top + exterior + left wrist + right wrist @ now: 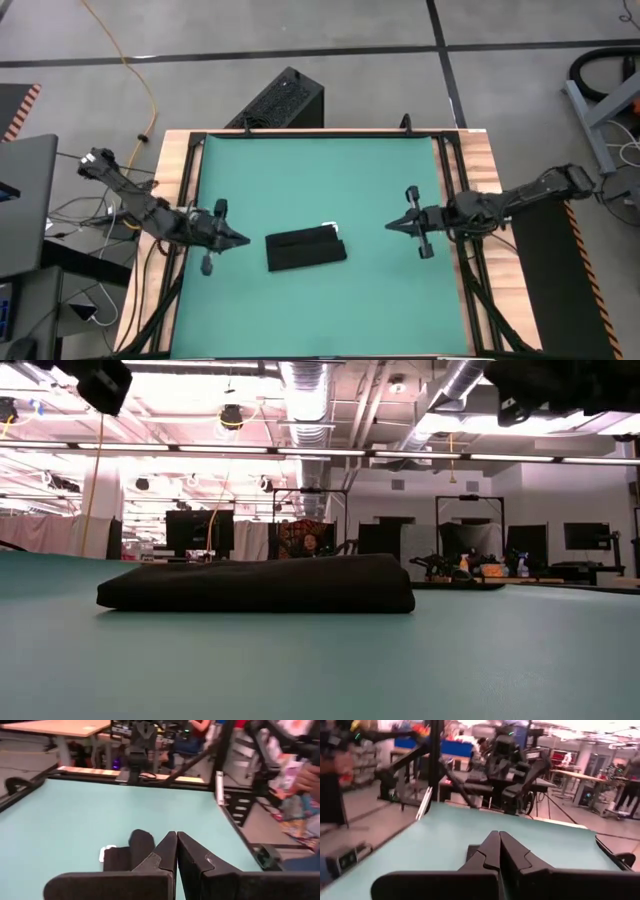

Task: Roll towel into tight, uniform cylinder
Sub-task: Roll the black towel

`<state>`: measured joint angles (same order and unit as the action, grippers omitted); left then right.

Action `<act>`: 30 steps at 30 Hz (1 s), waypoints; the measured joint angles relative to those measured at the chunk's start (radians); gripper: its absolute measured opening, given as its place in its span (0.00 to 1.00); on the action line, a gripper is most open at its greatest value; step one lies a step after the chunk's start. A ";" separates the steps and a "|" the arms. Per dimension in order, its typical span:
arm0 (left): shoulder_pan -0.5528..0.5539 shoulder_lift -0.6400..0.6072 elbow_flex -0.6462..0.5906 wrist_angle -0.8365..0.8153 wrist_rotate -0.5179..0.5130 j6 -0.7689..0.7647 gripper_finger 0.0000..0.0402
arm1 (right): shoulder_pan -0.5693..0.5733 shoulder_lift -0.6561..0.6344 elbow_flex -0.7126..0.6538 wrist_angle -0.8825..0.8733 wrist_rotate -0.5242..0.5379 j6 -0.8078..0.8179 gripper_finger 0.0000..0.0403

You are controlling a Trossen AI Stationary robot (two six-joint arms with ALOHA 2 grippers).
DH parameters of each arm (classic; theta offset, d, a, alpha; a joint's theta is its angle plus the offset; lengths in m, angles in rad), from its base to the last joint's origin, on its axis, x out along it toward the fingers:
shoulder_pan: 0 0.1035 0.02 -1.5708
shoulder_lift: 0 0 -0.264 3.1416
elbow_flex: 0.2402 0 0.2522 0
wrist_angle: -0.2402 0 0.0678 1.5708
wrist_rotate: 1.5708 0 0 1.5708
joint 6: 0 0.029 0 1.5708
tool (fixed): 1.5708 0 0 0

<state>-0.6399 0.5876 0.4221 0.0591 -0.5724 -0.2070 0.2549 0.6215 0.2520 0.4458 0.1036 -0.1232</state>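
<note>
Your left gripper, fingers pressed together and empty, hovers just left of the towel, rolled flat on the green mat; your right gripper, likewise closed, is moving at the right. The towel's tag barely shows.

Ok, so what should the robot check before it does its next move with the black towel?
1. Towel lies on the green mat: ok.
2. Towel is a tight, even cylinder: not ok, it looks flattish in the low view.
3. Left gripper is clear of the towel, fingers shut: ok.
4. Right gripper is clear of the towel, fingers shut: ok.
5. White tag tucked in: not ok, it shows at the edge.
</note>
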 joint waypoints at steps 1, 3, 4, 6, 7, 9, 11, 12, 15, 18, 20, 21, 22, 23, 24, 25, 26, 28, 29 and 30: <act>0.000 0.036 0.000 0.036 -0.014 0.000 0.00 | 0.001 0.019 0.001 0.016 0.006 0.018 0.05; 0.000 0.113 0.000 0.110 -0.026 0.004 0.00 | 0.001 0.067 0.001 0.012 0.030 0.027 0.04; -0.001 0.153 0.000 0.150 -0.039 0.009 0.00 | 0.001 0.096 0.001 0.019 0.053 0.038 0.04; -0.001 0.225 -0.001 0.237 -0.068 0.008 0.00 | 0.000 0.164 0.001 0.025 0.125 0.052 0.04; -0.001 0.257 -0.001 0.279 -0.072 0.007 0.00 | -0.002 0.201 0.000 0.036 0.158 0.060 0.04; 0.000 0.310 0.000 0.324 -0.053 0.014 0.00 | -0.010 0.282 0.001 0.093 0.183 0.072 0.04; 0.000 0.351 0.000 0.343 -0.018 0.008 0.00 | -0.016 0.362 -0.001 0.175 0.167 0.070 0.04; 0.000 0.361 -0.001 0.345 -0.004 -0.002 0.00 | -0.015 0.406 0.002 0.239 0.145 0.068 0.04; 0.001 0.367 -0.001 0.359 0.026 -0.026 0.00 | -0.014 0.531 0.003 0.358 0.116 0.062 0.04; 0.001 0.361 -0.001 0.358 -0.014 -0.002 0.00 | -0.015 0.636 0.028 0.406 0.107 0.062 0.04; 0.001 0.353 -0.001 0.362 -0.059 0.013 0.00 | -0.015 0.694 0.057 0.418 0.106 0.062 0.05; 0.001 0.353 -0.001 0.362 -0.075 0.021 0.00 | -0.015 0.720 0.070 0.418 0.106 0.063 0.05; 0.002 0.354 -0.001 0.360 -0.090 0.026 0.00 | -0.014 0.742 0.085 0.419 0.105 0.063 0.05; 0.002 0.354 -0.001 0.358 -0.102 0.027 0.00 | -0.009 0.762 0.104 0.425 0.104 0.063 0.05; 0.002 0.354 -0.001 0.358 -0.106 0.026 0.00 | -0.004 0.781 0.122 0.434 0.104 0.062 0.05; 0.001 0.354 -0.001 0.358 -0.105 0.023 0.00 | 0.000 0.795 0.137 0.435 0.104 0.059 0.05; 0.001 0.354 -0.001 0.355 -0.105 0.017 0.00 | 0.005 0.808 0.151 0.434 0.097 0.045 0.05; 0.001 0.356 -0.001 0.347 -0.095 0.007 0.00 | 0.014 0.833 0.170 0.434 0.040 0.003 0.05; 0.001 0.360 -0.001 0.346 -0.077 0.007 0.00 | 0.014 0.845 0.176 0.441 0.001 -0.017 0.05; 0.001 0.366 -0.001 0.344 -0.056 0.013 0.00 | 0.011 0.861 0.180 0.468 -0.033 -0.030 0.05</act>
<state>-0.6388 0.9540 0.4213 0.4036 -0.6287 -0.1936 0.2661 1.4824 0.4316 0.9133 0.0705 -0.1527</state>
